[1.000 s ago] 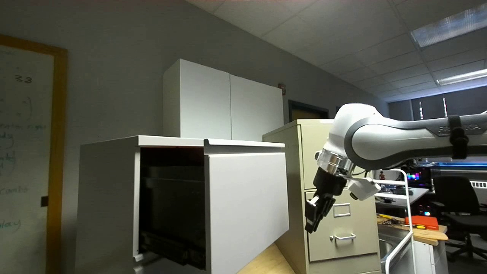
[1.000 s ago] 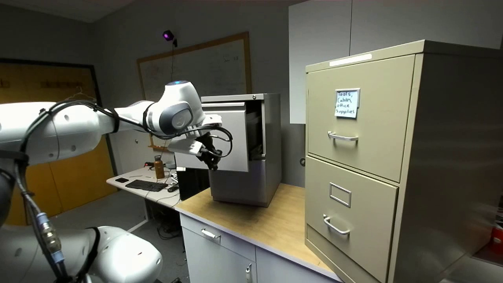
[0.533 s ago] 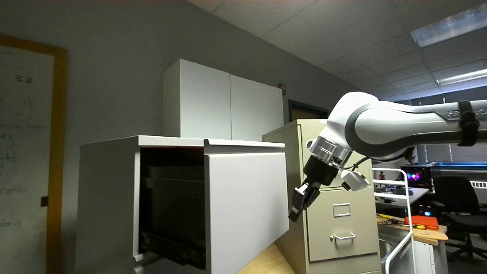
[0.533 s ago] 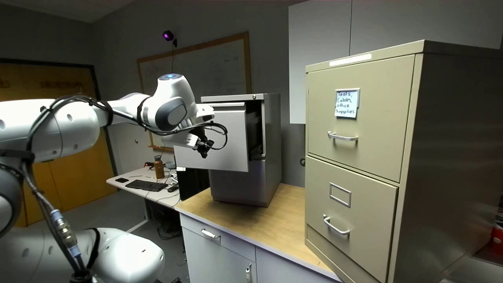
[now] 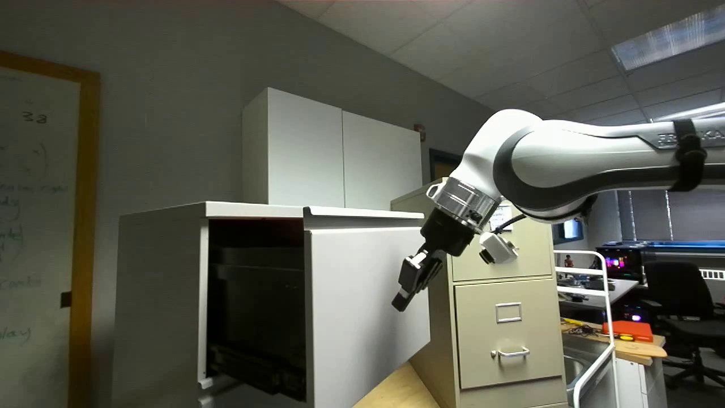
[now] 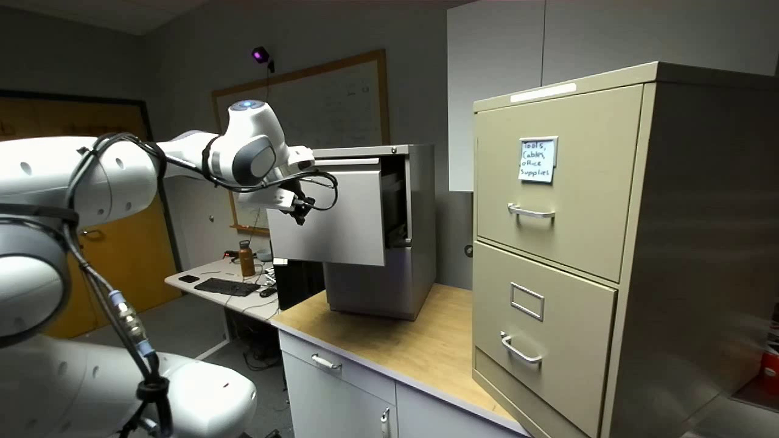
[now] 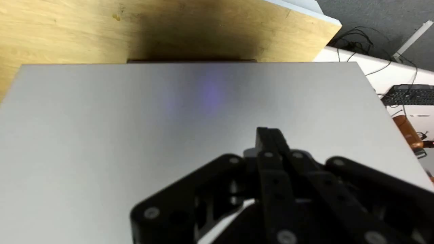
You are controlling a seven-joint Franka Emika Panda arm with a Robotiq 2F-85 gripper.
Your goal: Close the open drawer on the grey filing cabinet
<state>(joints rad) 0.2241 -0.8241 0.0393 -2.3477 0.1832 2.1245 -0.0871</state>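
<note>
In an exterior view: has brought the hand (image 5: 401,301) leftward and up, to overlap the flat front of the drawer (image 5: 358,317) instead of hanging just past its edge. Has left the drawer pulled as far out of the grey filing cabinet (image 5: 161,306) as a second ago, so has not begun closing it. Can read "FRANKA" on the arm (image 5: 600,156), broken by a black strap (image 5: 688,156), and perhaps "38" on the whiteboard (image 5: 34,255).

In an exterior view: has likewise climbed and drifted leftward, to stand before the drawer. Looks ready, at a guess, for a straight push. Can read "Tools, Cables, office Supplies" on the note (image 6: 537,161) fixed to the beige cabinet (image 6: 608,243).

In the wrist view: holds nothing, with fingers (image 7: 262,142) drawn together and no gap between. Points at the front of the drawer, with the wooden surface (image 7: 84,34) beyond its lower edge. Cannot tell touching from apart. Finds no writing there.
</note>
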